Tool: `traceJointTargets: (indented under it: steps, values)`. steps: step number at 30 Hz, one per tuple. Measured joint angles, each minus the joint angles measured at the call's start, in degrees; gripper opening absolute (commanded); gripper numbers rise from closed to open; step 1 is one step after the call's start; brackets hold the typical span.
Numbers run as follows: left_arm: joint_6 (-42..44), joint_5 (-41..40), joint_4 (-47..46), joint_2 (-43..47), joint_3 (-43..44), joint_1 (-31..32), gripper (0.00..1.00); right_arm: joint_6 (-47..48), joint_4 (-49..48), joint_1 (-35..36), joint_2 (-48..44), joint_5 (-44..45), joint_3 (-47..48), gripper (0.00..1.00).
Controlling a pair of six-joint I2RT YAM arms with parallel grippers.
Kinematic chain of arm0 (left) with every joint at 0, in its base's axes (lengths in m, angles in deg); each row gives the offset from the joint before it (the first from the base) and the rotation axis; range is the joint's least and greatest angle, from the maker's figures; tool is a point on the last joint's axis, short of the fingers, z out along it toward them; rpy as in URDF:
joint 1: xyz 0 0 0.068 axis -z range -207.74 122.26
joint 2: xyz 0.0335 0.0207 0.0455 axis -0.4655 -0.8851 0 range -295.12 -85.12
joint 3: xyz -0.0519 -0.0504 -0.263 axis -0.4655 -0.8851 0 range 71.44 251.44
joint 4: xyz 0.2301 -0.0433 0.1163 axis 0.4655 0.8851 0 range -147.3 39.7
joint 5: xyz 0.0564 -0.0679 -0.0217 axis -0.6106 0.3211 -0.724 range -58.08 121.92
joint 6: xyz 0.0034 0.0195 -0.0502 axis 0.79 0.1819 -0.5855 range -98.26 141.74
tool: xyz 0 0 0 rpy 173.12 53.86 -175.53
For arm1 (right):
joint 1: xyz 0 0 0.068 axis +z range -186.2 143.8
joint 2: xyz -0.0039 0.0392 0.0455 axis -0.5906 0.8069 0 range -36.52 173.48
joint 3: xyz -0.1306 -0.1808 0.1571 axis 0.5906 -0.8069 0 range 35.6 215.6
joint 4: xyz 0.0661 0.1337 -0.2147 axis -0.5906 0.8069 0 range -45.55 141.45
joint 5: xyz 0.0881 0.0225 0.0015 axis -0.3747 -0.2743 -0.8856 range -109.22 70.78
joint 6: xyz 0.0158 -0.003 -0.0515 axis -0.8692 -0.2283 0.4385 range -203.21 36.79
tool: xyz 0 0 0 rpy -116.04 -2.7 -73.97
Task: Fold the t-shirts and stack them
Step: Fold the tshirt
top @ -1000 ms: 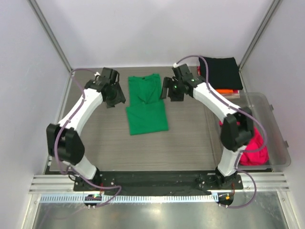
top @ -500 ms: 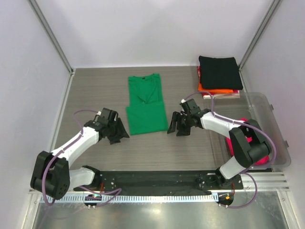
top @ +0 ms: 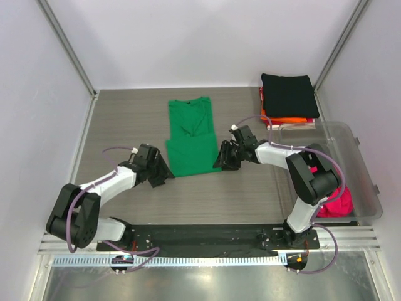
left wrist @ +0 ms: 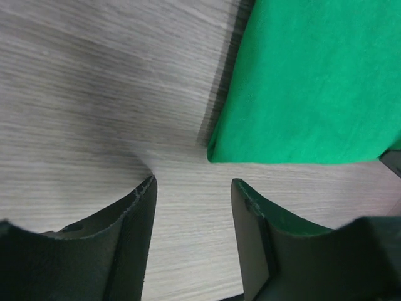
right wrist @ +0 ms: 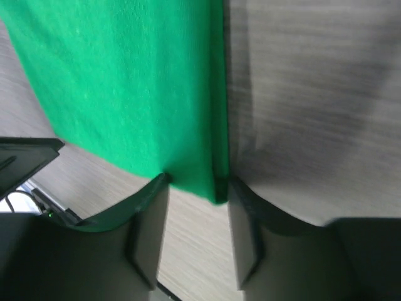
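Left gripper (left wrist: 193, 182) is sitting spread just short of the green t-shirt (top: 191, 141); right gripper (right wrist: 198, 180), also spread, is straddling its corner. Both are needing deep, even pinches.

Both arms (top: 109, 180) (top: 276, 152) low, jaws apart

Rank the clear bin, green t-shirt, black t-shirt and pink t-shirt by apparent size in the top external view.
1. clear bin
2. green t-shirt
3. black t-shirt, folded
4. pink t-shirt, though it is partly hidden, so this is unsure

Bright green t-shirt (top: 191, 138) on a grey wood-grain counter (top: 125, 119), black t-shirt (top: 288, 93) over orange t-shirt (top: 292, 119) upper right, magenta-pink t-shirt (top: 336, 200) lower right
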Motion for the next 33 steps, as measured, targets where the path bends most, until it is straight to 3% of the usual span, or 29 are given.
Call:
traceJointTargets:
  steps: [7, 14, 20, 25, 27, 28, 29, 30, 33]
  values:
    - [-1.3, -1.4, -3.0, -1.2, -0.2, 0.9, 0.46, 0.1, -1.1, -0.4, 2.2, -0.6, 1.0, 0.29]
    - [-2.8, -2.9, -5.1, -2.2, -0.7, 1.8, 0.30, 0.1, -1.1, -0.7, 2.2, -0.4, 0.8, 0.25]
    - [-3.0, -3.4, -6.7, -3.1, -0.6, 2.1, 0.34, 0.0, -1.5, -1.0, 2.2, -0.6, 0.3, 0.22]
    - [-3.1, -4.1, -7.8, -4.9, 0.7, 2.5, 0.29, 0.0, -2.0, -1.0, 2.1, -0.9, 0.0, 0.21]
    - [-3.3, -4.3, -8.4, -5.6, 1.0, 2.7, 0.23, 0.0, -2.1, -1.1, 2.1, -1.0, -0.2, 0.19]
    - [-3.6, -4.6, -8.7, -6.0, 1.1, 3.0, 0.19, 0.0, -2.2, -1.1, 2.1, -1.0, -0.2, 0.13]
    - [-3.8, -4.7, -9.0, -6.3, 1.1, 3.1, 0.06, 0.1, -2.3, -1.1, 2.1, -1.0, -0.3, 0.05]
    - [-4.1, -4.9, -9.3, -6.5, 1.1, 3.2, 0.00, 0.2, -2.4, -1.1, 2.1, -1.0, -0.4, 0.01]
    - [-4.3, -5.1, -9.6, -6.9, 1.1, 3.7, 0.00, -0.2, -2.8, -1.2, 2.1, -1.2, -1.0, 0.01]
